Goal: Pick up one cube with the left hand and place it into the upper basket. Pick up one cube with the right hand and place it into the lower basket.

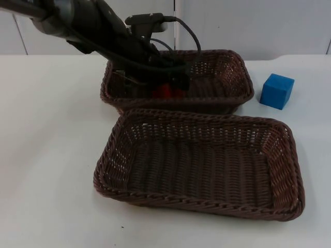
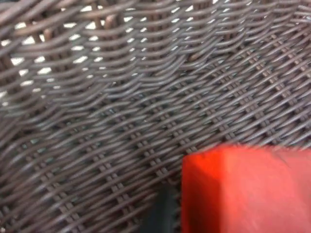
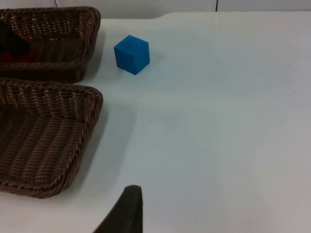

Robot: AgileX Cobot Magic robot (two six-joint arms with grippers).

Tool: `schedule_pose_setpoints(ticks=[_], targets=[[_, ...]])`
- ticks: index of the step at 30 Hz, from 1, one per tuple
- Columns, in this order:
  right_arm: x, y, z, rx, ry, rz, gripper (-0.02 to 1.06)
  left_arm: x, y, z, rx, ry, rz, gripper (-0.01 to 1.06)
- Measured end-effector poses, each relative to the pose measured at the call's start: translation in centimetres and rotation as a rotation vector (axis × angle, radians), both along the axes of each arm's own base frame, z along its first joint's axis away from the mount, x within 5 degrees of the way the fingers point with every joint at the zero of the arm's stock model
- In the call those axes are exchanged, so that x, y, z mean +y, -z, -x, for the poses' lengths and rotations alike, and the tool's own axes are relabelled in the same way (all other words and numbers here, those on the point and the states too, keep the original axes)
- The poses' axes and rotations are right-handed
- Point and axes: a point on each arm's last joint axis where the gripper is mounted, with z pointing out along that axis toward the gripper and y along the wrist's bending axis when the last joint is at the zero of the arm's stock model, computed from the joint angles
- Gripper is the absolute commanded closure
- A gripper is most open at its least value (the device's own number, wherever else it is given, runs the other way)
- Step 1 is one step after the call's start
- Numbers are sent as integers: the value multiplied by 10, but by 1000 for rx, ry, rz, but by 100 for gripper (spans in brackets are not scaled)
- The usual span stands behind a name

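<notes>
Left gripper (image 1: 168, 89) sits inside the upper basket (image 1: 232, 82), fingers releasing the red cube (image 1: 166, 92); letting go high could bounce it out

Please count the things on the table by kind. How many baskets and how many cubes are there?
Baskets: 2, the upper basket and the lower basket.
Cubes: 2, the red cube inside the upper basket at the left end effector, and the blue cube on the table.
Total: 4.
</notes>
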Motion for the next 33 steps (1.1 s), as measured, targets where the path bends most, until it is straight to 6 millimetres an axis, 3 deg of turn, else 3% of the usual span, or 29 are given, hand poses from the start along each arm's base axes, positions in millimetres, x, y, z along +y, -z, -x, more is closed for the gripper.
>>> schedule_pose_setpoints(ticks=[1,5,10,14,15,18,19,23,33], targets=[[0,0,0,0,0,0,-1,0,0,0,8,-1,7,9],[0,0,0,0,0,0,-1,-1,-2,1,18,3,15,8],[0,0,0,0,0,0,-1,-2,-23,3,-2,15,34,8],[0,0,0,0,0,0,-1,-3,-60,6,-46,36,61,8],[0,0,0,0,0,0,-1,-3,-60,6,-46,36,61,8],[0,0,0,0,-1,1,-1,-3,-96,13,-83,66,80,8],[0,0,0,0,-1,1,-1,-3,-96,13,-83,66,80,8],[0,0,0,0,-1,1,-1,-1,-129,20,-134,80,96,8],[0,0,0,0,-1,1,-1,2,-158,30,-163,101,94,8]])
